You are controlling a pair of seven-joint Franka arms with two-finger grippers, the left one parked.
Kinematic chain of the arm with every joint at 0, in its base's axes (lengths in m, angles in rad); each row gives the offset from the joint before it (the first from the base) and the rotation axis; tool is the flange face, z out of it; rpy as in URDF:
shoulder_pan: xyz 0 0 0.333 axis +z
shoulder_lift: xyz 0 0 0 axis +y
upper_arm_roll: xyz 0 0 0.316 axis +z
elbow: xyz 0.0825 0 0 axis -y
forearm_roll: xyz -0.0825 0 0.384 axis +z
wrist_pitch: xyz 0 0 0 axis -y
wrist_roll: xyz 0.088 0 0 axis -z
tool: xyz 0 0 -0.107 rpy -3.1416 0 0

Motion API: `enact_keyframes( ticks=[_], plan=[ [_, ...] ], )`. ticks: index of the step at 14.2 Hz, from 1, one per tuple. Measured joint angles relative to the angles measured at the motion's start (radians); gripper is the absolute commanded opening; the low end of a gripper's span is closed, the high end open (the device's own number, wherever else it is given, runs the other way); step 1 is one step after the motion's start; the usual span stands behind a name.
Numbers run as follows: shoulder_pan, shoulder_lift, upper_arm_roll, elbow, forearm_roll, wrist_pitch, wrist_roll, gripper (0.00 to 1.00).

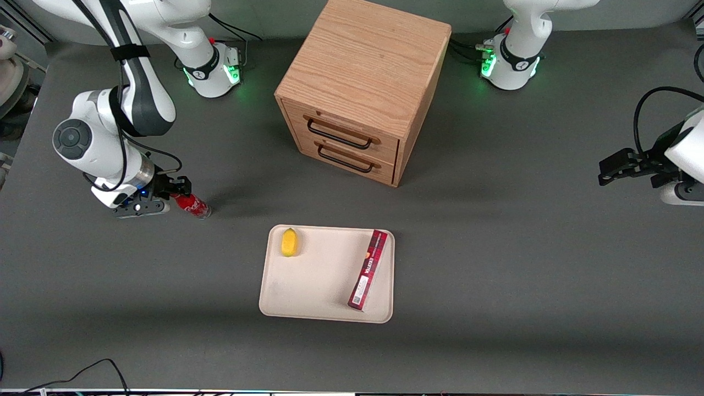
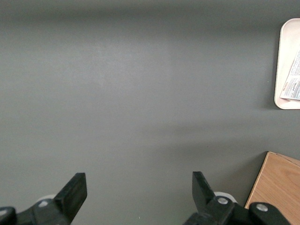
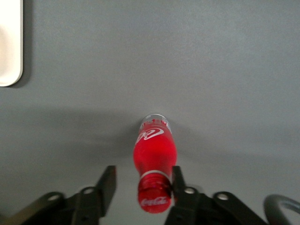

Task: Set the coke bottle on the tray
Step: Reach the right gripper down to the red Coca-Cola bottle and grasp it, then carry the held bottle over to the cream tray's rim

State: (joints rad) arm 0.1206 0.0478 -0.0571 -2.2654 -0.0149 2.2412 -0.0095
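While the right arm is reaching low over the table (image 1: pixel 495 264) at its own end in the front view, its gripper (image 1: pixel 175 192) is sitting right at the cap end of the bottle (image 1: pixel 192 205), which is lying on the grey surface, clear base pointing toward the tray (image 1: pixel 308 291). That tray is resting well apart from the bottle, nearer the camera than the cabinet (image 1: pixel 360 88), and it is carrying a lemon (image 1: pixel 289 242) at one corner and a long red box (image 1: pixel 368 269) along one edge. From the left wrist camera, only a rounded corner of the tray (image 2: pixel 283 70) is showing, with the box's pale printed face (image 2: pixel 293 82) on it and a wooden corner of the cabinet (image 2: pixel 276 187) nearby; bottle and working gripper are not showing here. Over to the right wrist camera: the gripper (image 3: pixel 143 187) is hovering with its fingers (image 3: pixel 107 185) spread, and the bottle (image 3: pixel 154 157) is lying between them, cap closest to the camera, white script facing up. One finger is looking as if it is touching the cap while the other is standing clear, so nothing is being pinched. A corner of the tray (image 3: pixel 10 47) is peeking in, well apart from the bottle.
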Motion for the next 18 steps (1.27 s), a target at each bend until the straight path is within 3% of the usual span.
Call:
enact_keyframes(
  ticks=[2,9,13,18],
  plan=[
    [0.0,0.0,0.0,-0.023,0.0,0.033,0.0,0.02],
    [-0.002,-0.006,0.024,0.004,0.014,0.032,0.028,0.0],
    [0.044,0.09,0.121,0.395,0.03,-0.186,0.226,0.0],
    [0.152,0.497,0.12,0.877,0.03,-0.206,0.381,0.0]
  ],
)
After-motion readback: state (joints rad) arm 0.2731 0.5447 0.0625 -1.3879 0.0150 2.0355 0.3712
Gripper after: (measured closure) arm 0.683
